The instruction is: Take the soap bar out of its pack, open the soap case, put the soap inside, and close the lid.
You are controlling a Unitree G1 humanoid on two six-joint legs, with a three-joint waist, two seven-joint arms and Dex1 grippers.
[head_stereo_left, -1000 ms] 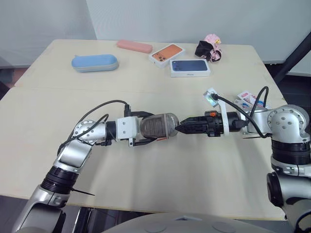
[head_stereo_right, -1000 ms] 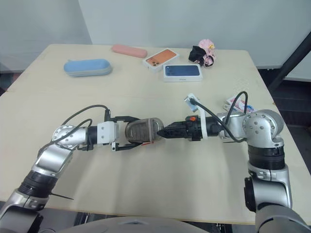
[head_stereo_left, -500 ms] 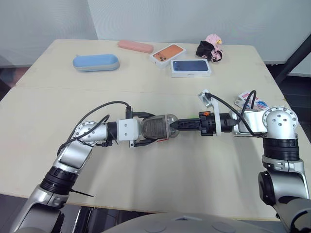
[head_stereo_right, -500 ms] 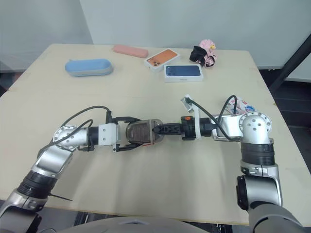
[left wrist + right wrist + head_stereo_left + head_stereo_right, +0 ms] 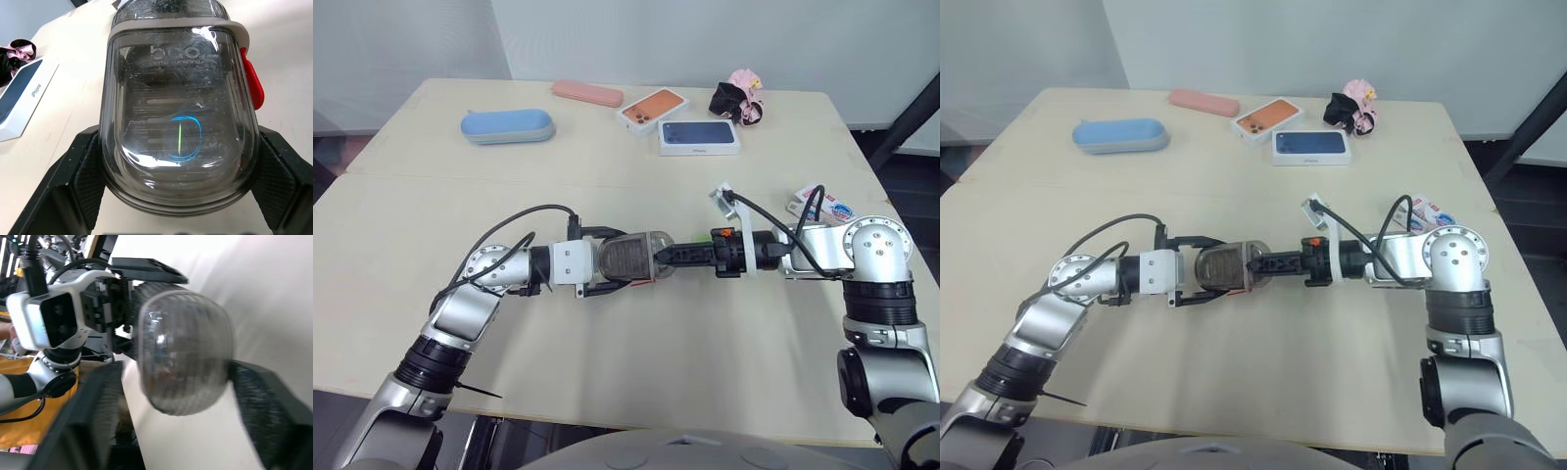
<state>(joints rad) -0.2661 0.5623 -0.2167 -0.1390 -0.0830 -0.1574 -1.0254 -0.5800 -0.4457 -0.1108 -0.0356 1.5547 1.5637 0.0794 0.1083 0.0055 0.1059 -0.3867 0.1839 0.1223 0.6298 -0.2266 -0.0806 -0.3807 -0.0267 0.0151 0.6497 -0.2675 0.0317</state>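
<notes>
The left gripper pinches the smoky soap case by its sides over the tabletop. The right gripper, fingers spread, straddles its free end.

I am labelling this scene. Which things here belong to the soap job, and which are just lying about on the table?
For the job: soap case in the left gripper, right gripper at its end, soap pack.
Lying about: blue case, pink case, orange phone box, dark blue phone box, pink-and-black cloth.
</notes>
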